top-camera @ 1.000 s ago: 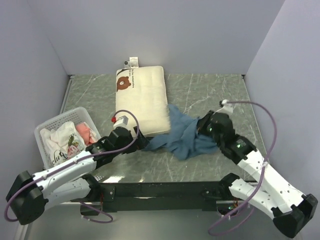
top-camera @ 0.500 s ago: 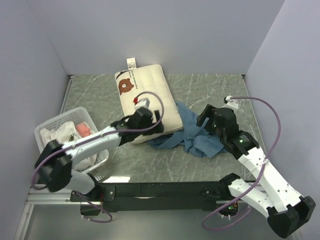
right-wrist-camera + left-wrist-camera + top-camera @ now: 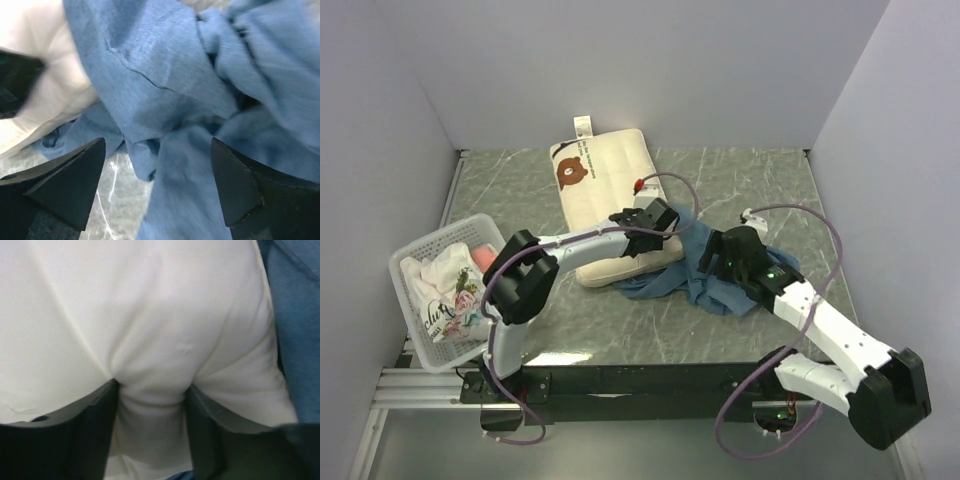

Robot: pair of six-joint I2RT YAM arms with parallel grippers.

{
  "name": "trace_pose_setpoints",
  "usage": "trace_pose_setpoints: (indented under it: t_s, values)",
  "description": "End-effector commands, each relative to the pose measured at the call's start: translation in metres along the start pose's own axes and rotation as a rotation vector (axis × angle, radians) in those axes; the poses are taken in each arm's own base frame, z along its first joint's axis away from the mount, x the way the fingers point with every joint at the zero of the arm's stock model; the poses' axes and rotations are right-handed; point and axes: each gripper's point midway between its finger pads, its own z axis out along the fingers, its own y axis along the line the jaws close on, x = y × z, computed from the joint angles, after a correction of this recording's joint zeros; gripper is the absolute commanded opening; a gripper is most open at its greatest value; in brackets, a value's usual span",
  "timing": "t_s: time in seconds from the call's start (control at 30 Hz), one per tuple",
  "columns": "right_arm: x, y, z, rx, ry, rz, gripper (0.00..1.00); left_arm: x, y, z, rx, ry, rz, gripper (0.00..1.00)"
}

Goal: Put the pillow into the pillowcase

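Starting from the near edge of the marble-patterned table (image 3: 740,190) in the top view, a white plastic basket (image 3: 400,290) sits at about 8 o'clock, filled with crumpled white and pink clothes (image 3: 445,290)

Toward 4 o'clock the right gripper (image 3: 725,250) reaches in over the blue pillowcase (image 3: 705,290), which lies rumpled in a heap on the table. In the right wrist view its two dark fingers (image 3: 70,175) stand wide apart with nothing between them but the cloth below, so the right gripper (image 3: 157,145) is spread and holds nothing. The pillowcase (image 3: 165,100) fills most of that view in thick folds, with a patch of the pillow (image 3: 40,75) showing at 10 o'clock.

Just beyond, at the middle of the table, the left gripper (image 3: 650,222) rests on the near right corner of the pillow (image 3: 605,190). The left wrist view shows the left gripper (image 3: 152,390) clamped on a bunched fold of the cream fabric, the pillow (image 3: 150,315) puckering between the fingers (image 3: 95,415). A strip of the pillowcase (image 3: 295,315) lies at 3 o'clock of that view, touching the pillow's edge.

The pillow lies flat on the table outside the pillowcase, running from the centre toward 11 o'clock, its near right corner overlapping the blue cloth. A brown bear face (image 3: 570,172) marks its far left corner, and a small white tag (image 3: 583,126) stands up at 12 o'clock of it, against the back wall
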Motion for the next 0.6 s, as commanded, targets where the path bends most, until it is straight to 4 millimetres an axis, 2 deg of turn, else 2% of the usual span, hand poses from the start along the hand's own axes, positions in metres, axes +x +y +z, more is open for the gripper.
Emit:
trace_pose_setpoints:
  t_s: [0.0,0.03,0.07,0.1,0.13,0.17,0.2,0.3,0.33,0.37,0.4,0.43,0.47,0.5,0.57]
  values:
    - [-0.002,0.012,0.022,-0.007,0.005,0.013,0.93,0.037,0.064,0.016,-0.133,0.112,-0.019,0.42]
    - [-0.006,0.018,0.025,-0.019,-0.004,0.016,0.94,0.036,0.071,0.015,-0.130,0.111,-0.041,0.23]
    - [-0.009,0.019,0.027,-0.013,-0.005,0.017,0.93,0.028,0.076,0.007,-0.117,0.091,-0.073,0.14]
    - [-0.006,0.018,0.034,0.000,0.011,0.010,0.92,0.032,0.095,0.007,-0.147,0.098,-0.098,0.04]
    - [-0.013,0.024,0.036,-0.010,0.001,0.015,0.90,0.029,0.102,0.003,-0.155,0.090,-0.112,0.01]
    - [-0.015,0.028,0.038,-0.019,0.007,0.012,0.88,0.017,0.106,-0.007,-0.141,0.060,-0.142,0.01]
    - [-0.015,0.028,0.042,-0.009,0.019,0.001,0.86,0.018,0.115,-0.009,-0.140,0.066,-0.162,0.01]
    - [-0.036,0.033,0.042,-0.005,-0.011,0.007,0.59,0.001,0.131,-0.025,-0.132,0.039,-0.224,0.01]
    - [-0.047,0.038,0.040,-0.015,-0.031,0.019,0.41,0.001,0.141,-0.030,-0.162,0.042,-0.222,0.01]
    - [-0.055,0.033,0.041,-0.010,-0.042,0.034,0.36,-0.008,0.148,-0.040,-0.166,0.018,-0.242,0.01]
    - [-0.058,0.037,0.042,-0.036,-0.024,0.039,0.31,-0.008,0.161,-0.043,-0.192,0.015,-0.267,0.01]
    - [-0.069,0.041,0.040,-0.051,-0.029,0.049,0.23,-0.008,0.168,-0.047,-0.193,0.021,-0.287,0.01]
    - [-0.076,0.040,0.042,-0.050,-0.032,0.060,0.20,-0.015,0.175,-0.055,-0.179,0.006,-0.318,0.01]
    - [-0.086,0.044,0.041,-0.059,-0.045,0.060,0.18,-0.011,0.192,-0.055,-0.201,0.017,-0.352,0.01]
    - [-0.097,0.042,0.040,-0.052,-0.048,0.068,0.13,-0.021,0.205,-0.069,-0.191,-0.021,-0.396,0.01]
